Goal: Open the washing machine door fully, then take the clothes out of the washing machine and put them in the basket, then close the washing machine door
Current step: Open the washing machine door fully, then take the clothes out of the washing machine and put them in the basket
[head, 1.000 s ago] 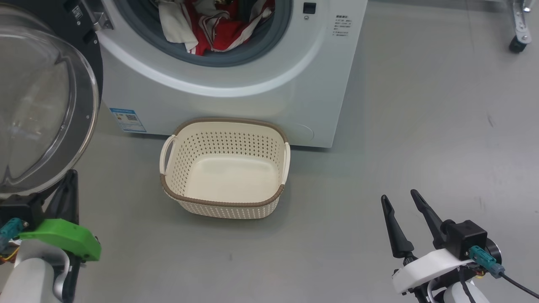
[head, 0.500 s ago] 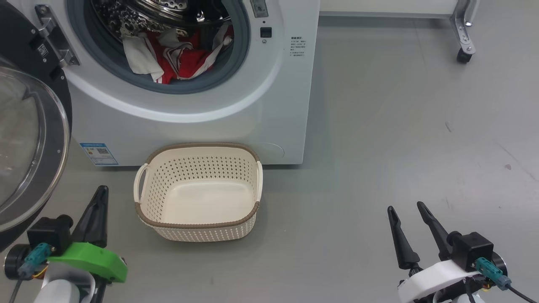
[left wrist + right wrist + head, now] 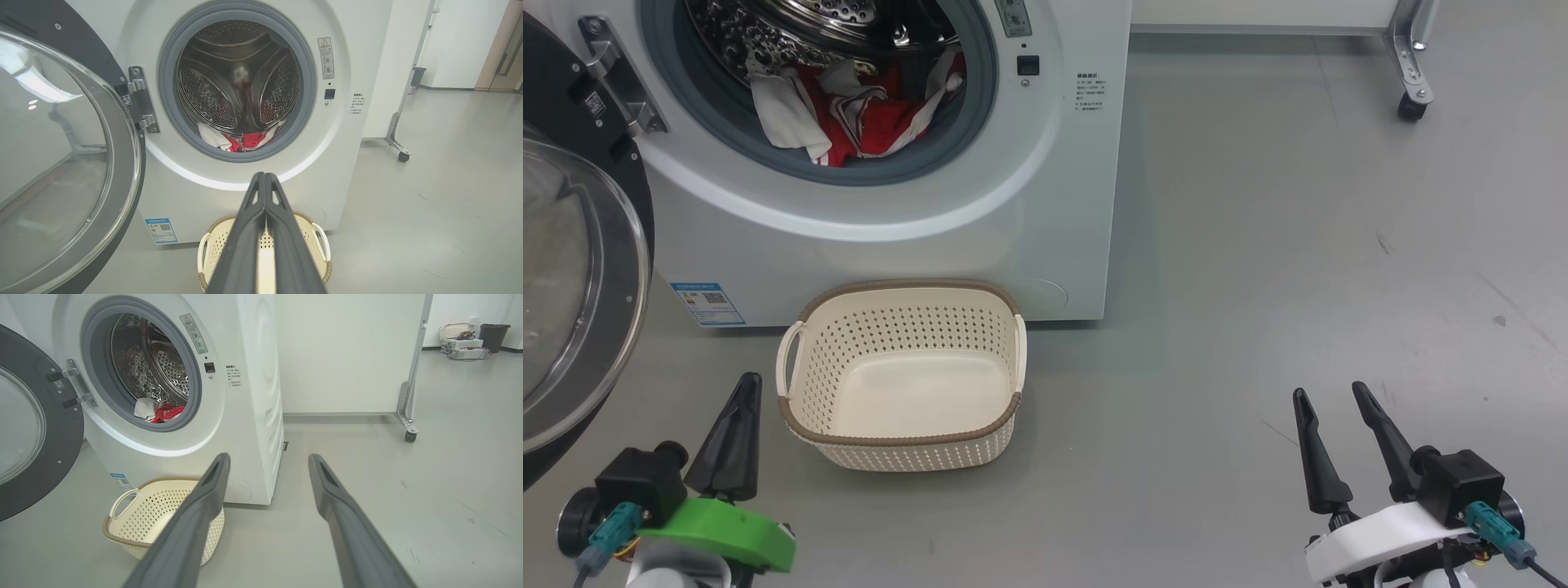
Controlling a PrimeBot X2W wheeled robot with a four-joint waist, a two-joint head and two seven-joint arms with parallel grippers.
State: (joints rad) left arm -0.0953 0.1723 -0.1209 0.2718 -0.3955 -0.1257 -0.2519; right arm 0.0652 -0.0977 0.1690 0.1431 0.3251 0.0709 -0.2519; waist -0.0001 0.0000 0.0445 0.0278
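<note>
Basket (image 3: 900, 442) just ahead-right of left tool (image 3: 745, 394), pinched closed, empty, right tool (image 3: 1330, 392) spread wide, empty

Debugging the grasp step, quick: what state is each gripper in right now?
Left gripper: closed, holding nothing.
Right gripper: open, holding nothing.

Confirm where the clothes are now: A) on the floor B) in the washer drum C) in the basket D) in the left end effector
B: the clothes lie inside the drum of the washing machine, and the basket in front of it shows a bare bottom.
</note>
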